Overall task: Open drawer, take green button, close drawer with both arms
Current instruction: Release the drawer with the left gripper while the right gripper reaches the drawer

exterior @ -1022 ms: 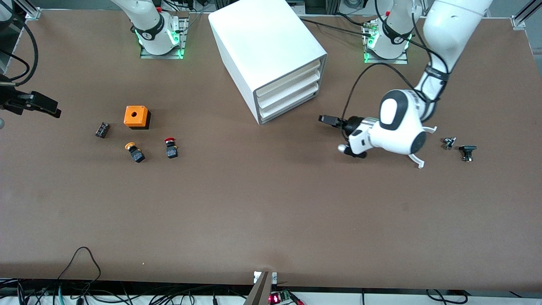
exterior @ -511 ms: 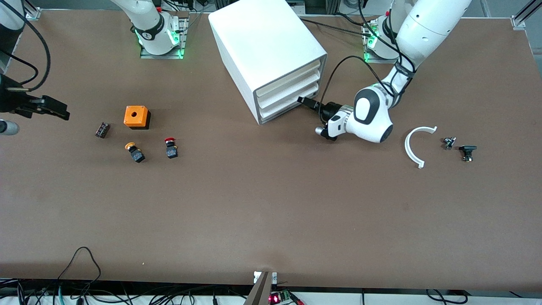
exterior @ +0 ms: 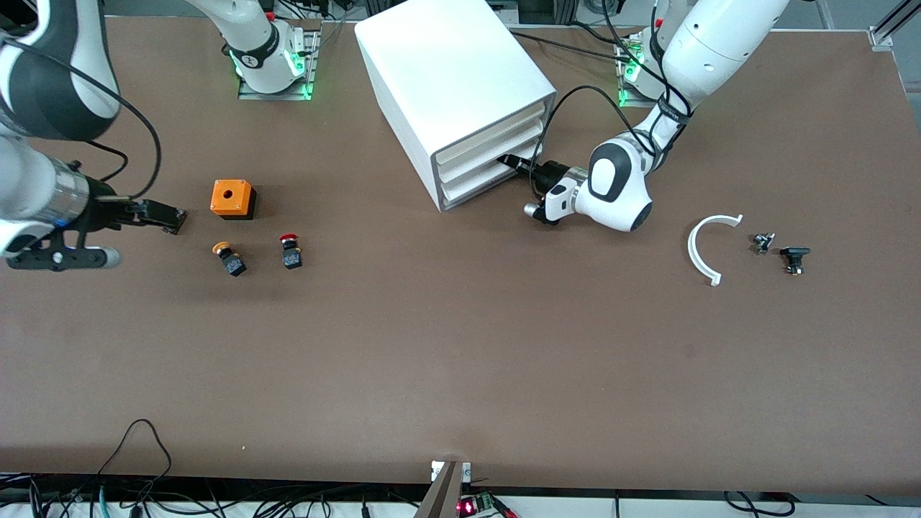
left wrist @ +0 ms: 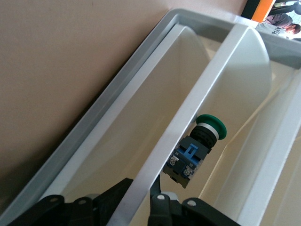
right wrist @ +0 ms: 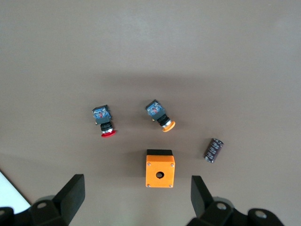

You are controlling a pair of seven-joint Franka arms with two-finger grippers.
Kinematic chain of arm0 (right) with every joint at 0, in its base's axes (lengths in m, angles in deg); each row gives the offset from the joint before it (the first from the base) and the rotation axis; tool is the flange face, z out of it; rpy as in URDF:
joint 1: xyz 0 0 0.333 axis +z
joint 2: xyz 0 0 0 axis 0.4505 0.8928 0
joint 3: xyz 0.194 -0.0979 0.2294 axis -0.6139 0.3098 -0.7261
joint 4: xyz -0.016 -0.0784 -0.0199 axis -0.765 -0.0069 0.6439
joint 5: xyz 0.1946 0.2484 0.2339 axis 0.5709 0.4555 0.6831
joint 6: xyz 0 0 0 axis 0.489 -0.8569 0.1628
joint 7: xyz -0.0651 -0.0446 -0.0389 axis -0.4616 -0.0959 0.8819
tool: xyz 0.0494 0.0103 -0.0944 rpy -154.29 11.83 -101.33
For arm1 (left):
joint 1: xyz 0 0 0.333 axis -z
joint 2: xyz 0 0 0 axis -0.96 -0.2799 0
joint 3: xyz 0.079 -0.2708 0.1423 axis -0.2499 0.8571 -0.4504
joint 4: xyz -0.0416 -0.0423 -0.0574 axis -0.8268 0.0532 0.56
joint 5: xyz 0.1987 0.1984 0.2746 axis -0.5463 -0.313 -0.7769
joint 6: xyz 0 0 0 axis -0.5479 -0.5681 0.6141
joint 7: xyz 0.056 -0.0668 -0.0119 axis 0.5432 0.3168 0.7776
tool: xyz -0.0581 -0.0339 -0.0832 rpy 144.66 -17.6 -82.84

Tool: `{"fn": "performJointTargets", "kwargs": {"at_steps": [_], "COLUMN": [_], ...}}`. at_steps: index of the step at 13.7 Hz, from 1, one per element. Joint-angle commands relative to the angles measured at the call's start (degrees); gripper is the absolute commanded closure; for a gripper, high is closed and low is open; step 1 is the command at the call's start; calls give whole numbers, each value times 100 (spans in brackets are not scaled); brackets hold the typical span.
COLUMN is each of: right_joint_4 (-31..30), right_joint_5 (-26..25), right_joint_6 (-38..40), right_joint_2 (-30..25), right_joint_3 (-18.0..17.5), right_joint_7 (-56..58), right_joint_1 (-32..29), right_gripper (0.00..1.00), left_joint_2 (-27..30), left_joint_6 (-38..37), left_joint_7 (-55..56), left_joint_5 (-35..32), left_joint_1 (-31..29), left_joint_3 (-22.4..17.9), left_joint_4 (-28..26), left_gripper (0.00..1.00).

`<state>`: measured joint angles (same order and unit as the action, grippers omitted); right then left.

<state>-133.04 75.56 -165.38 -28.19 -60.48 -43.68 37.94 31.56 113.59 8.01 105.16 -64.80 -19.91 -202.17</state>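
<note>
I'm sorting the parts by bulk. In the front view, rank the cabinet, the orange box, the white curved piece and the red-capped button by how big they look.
Largest to smallest:
1. cabinet
2. white curved piece
3. orange box, close to the curved piece
4. red-capped button

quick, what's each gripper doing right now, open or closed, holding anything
Left gripper: closing, fingers straddling the front rim of the drawer.
Right gripper: open, empty, over the orange box.

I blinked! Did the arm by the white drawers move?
Yes. The left gripper moved toward the cabinet, from over bare table to the drawer fronts.
</note>
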Motion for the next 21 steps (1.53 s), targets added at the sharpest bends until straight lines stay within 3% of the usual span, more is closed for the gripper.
{"fn": "performJointTargets", "kwargs": {"at_steps": [1,5,6,7,11,16,19,21], "right_joint_4": [-18,-62,-53,-10,17,235,745,957], "right_joint_5": [153,672,777,804,813,796,778,786], "right_joint_6": [-315,-905,-1010,-1063,-1441,-2188,-2277,-2224], "right_joint_2": [231,618,688,707,794,1163,1471,1507], "right_joint_3": [24,-46,-116,-230,-336,-643,-1047,-1284], "right_joint_7": [-52,53,-25,-52,-52,52,297,579], "right_joint_1": [210,526,684,825,1720,2522,2803,2874], "right_gripper": [0,0,0,0,0,0,0,0], "left_joint_2": [82,74,73,82,573,1891,2664,2911], "left_joint_6": [590,627,627,705,829,1234,946,69], "left_joint_7": [-36,-45,-27,-53,-71,-45,-1,269], "left_joint_5": [36,35,44,88,-25,-1412,-3245,-4416], "left_joint_1": [-103,-244,-288,-306,-568,-1500,-1904,-1940], "left_joint_3": [-283,-829,-847,-847,-856,-935,-1014,-1285], "left_joint_4": [49,532,559,629,656,674,962,1576], "left_gripper": [100,100,72,1,0,0,0,0]}}
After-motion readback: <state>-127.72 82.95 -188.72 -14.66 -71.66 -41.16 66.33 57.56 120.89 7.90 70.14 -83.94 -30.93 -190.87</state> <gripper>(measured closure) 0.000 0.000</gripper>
